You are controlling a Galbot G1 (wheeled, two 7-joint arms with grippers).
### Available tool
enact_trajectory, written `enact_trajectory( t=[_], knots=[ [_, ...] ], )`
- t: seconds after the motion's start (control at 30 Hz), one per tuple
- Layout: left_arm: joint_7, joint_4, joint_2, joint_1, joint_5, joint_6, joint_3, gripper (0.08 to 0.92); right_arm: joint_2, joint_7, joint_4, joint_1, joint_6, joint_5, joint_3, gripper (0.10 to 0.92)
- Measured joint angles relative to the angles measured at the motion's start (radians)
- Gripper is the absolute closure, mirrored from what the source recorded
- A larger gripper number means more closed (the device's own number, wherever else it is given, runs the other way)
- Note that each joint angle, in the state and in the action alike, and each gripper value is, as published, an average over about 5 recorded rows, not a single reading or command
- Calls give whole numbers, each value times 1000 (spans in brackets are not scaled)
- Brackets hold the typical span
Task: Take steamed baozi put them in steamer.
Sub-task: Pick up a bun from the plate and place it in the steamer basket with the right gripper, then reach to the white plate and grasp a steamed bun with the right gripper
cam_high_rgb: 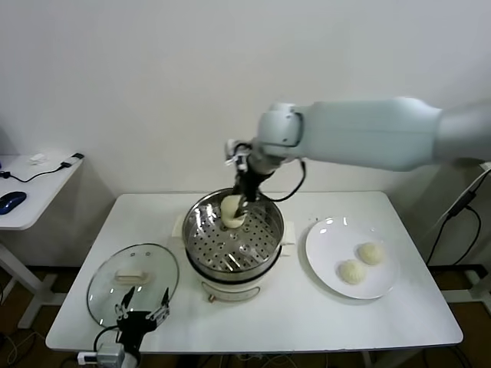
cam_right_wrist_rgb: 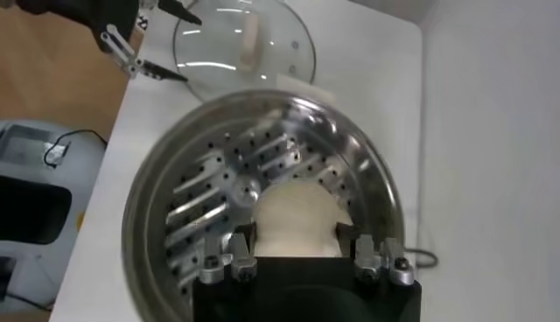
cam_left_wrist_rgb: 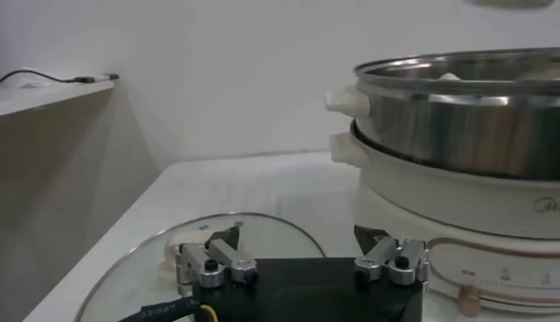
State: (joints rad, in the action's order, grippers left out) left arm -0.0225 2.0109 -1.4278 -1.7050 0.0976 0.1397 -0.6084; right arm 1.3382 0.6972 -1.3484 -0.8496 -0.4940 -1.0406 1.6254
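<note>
The right gripper (cam_high_rgb: 235, 205) is clamped on 1 smooth, cream-white baozi (cam_right_wrist_rgb: 296, 219), holding it just over the steamer (cam_high_rgb: 270, 238) tray. 2 more baozi (cam_high_rgb: 362, 262) sit on the plate (cam_high_rgb: 326, 264). The left gripper (cam_high_rgb: 142, 305) idles, fingers apart, by the glass lid (cam_high_rgb: 103, 285).

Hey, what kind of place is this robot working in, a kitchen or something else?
Probably a lab or office set up as a mock kitchen, not a real one: a plain white table against a bare wall holds the steamer and a plate, while a side desk carries a computer mouse and cables.
</note>
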Motion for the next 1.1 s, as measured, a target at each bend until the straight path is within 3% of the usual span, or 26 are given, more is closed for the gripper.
enact_trajectory(
  t=[0.47, 0.77, 1.1],
  knots=[
    [-2, -5, 0, 1, 2, -2, 0, 177, 150, -42, 162, 167, -14, 50, -8, 402],
    [-4, -3, 0, 1, 2, -3, 3, 177, 165, -40, 189, 203, -2, 78, -16, 219],
    [-4, 11, -1, -3, 0, -2, 8, 177, 68, 43, 121, 127, 65, 117, -11, 202]
  ],
)
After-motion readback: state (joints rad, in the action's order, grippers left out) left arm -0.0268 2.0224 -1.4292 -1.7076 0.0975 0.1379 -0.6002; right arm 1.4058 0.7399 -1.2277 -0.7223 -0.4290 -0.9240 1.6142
